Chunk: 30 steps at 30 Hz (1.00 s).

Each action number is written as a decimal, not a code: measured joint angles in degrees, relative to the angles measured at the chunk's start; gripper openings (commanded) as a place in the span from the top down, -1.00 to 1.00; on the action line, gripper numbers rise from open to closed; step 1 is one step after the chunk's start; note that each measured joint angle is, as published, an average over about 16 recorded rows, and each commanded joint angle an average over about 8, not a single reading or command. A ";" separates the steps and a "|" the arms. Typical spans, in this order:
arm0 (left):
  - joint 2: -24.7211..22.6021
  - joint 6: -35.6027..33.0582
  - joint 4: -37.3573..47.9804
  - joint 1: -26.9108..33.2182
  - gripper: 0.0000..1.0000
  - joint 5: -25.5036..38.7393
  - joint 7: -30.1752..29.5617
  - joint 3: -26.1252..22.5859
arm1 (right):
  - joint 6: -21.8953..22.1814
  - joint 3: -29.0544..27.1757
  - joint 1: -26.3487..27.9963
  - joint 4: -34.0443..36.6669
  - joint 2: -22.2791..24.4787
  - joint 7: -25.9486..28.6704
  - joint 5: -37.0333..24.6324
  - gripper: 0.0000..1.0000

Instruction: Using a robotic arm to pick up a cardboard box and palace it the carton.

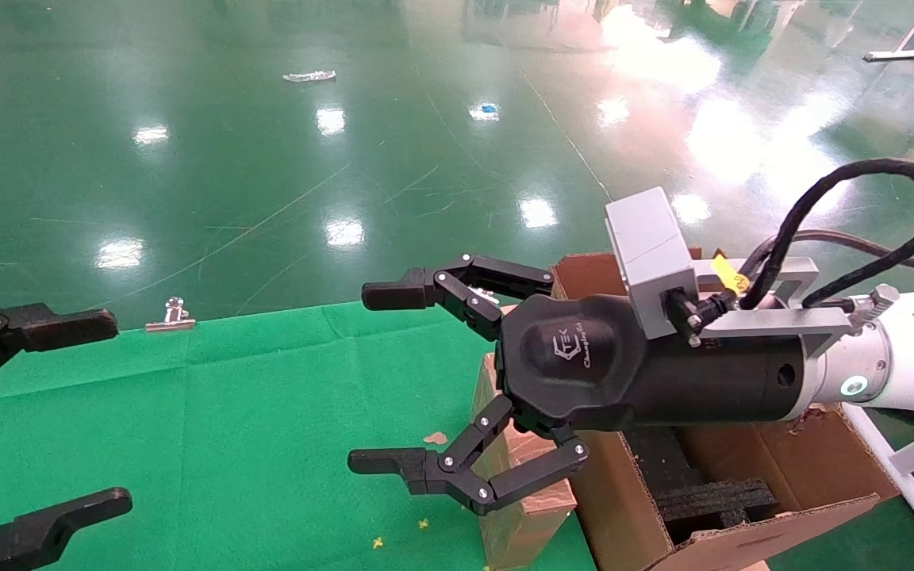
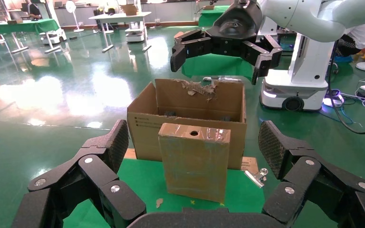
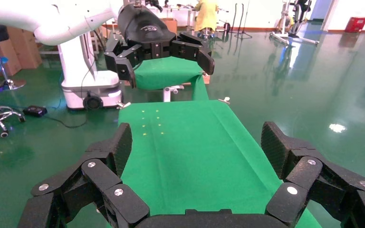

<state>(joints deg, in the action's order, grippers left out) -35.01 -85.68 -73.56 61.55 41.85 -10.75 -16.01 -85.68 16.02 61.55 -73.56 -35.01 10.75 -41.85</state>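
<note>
Surroundings: glossy green workshop floor (image 1: pixel 282 198) all round, with a green-clothed tabletop (image 1: pixel 211 420) in front of me.
Cardboard box: I see the cardboard box (image 2: pixel 195 161) standing upright on the tabletop, just beside the near wall of the carton (image 2: pixel 190 118), with its holed face upward.
Carton: flaps up, one edge torn ragged, black foam inserts (image 1: pixel 703 492) inside; it sits at the tabletop's right end.
Right claw: my right claw (image 1: pixel 382 381) hovers above the cardboard box, fingers spread wide and holding nothing.
Left claw: my left claw (image 1: pixel 68 412) hangs over the tabletop's left side, well apart from the cardboard box, also spread and empty.
Clip: a small metal binder clip (image 1: pixel 171 316) pins the cloth at the far edge.
Handling guess: I judge the cardboard box light and fairly stiff, though its walls may dent under a hard squeeze; the glossy tape strips look slippery.
Grip choice: I would pinch it across its narrow width, near the top, on bare cardboard where possible.
Risk: tall and narrow, it could tip if one finger touches first.
</note>
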 measured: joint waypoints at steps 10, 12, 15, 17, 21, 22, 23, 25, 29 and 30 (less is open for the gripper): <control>0.00 0.00 0.01 0.01 -1.00 0.00 0.01 -0.01 | 0.15 0.34 0.22 -0.35 -0.05 0.41 -0.57 -1.00; 0.00 0.00 0.02 0.01 -1.00 -0.01 0.01 -0.02 | 0.32 0.86 0.60 -0.74 -0.15 1.05 -1.44 -1.00; 0.00 0.00 0.03 0.02 -1.00 -0.01 0.02 -0.02 | 0.45 2.23 1.70 -1.41 -0.54 2.54 -3.69 -1.00; 0.00 0.00 0.03 0.02 -1.00 -0.01 0.02 -0.03 | 0.37 3.56 2.85 -1.88 -0.99 3.85 -5.92 -1.00; 0.00 -0.01 0.05 0.03 -1.00 -0.02 0.03 -0.04 | -0.17 7.59 6.43 -2.87 -2.66 7.43 -12.79 -1.00; 0.00 -0.01 0.05 0.03 -1.00 -0.02 0.04 -0.05 | -0.38 8.87 7.56 -3.11 -3.24 8.51 -14.93 -1.00; 0.00 -0.01 0.05 0.04 -1.00 -0.02 0.04 -0.05 | -0.61 10.26 8.78 -3.33 -3.89 9.65 -17.23 -1.00; 0.01 -0.01 0.05 0.04 -1.00 -0.03 0.04 -0.06 | -1.19 13.25 11.40 -3.67 -5.31 11.96 -22.05 -1.00; 0.01 0.00 0.06 0.05 -1.00 -0.04 0.05 -0.08 | -2.55 19.71 17.10 -3.93 -8.32 16.52 -31.70 -1.00; 0.01 0.00 0.06 0.05 -1.00 -0.04 0.06 -0.09 | -2.86 21.32 18.55 -3.97 -9.04 17.59 -33.98 -1.00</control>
<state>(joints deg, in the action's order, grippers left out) -35.00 -85.68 -73.50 61.60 41.81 -10.69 -16.10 -88.54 37.34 80.10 -77.53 -44.06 28.34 -75.83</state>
